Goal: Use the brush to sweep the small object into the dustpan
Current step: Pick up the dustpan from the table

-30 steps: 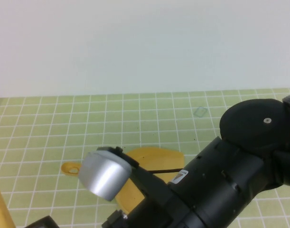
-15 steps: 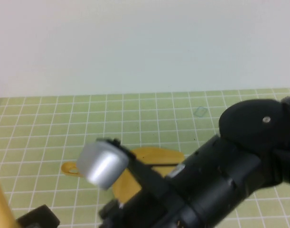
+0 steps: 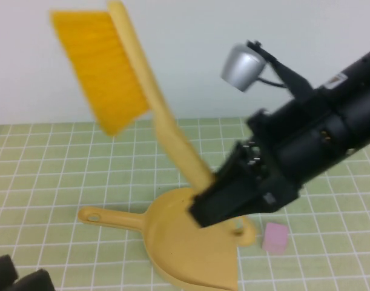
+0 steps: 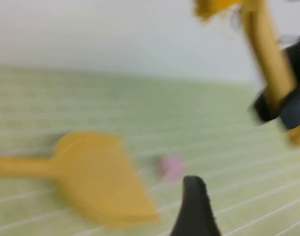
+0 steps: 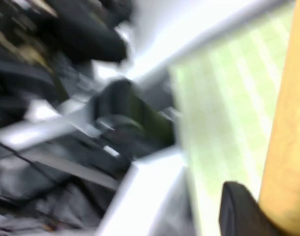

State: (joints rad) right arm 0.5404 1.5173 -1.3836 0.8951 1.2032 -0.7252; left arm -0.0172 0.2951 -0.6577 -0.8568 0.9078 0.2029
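Observation:
My right gripper [image 3: 212, 197] is shut on the handle of the yellow brush [image 3: 103, 70] and holds it tilted above the table, bristles up at the far left. The yellow dustpan [image 3: 185, 242] lies on the green grid mat under the gripper, its handle pointing left. The small pink object [image 3: 275, 237] lies on the mat just right of the pan's open edge. In the left wrist view the dustpan [image 4: 95, 177], the pink object [image 4: 170, 167] and the brush handle [image 4: 267, 59] show. My left gripper [image 3: 15, 279] sits at the near left corner, open and empty. In the right wrist view the handle [image 5: 289, 147] is against a fingertip [image 5: 240, 211].
The green grid mat [image 3: 63, 170] ends at a white wall at the back. My right arm [image 3: 318, 133] reaches across the right half, with its silver camera [image 3: 240, 66] raised.
My right arm has swung across with the brush, which now stands high in view. The pink object, hidden before, now shows.

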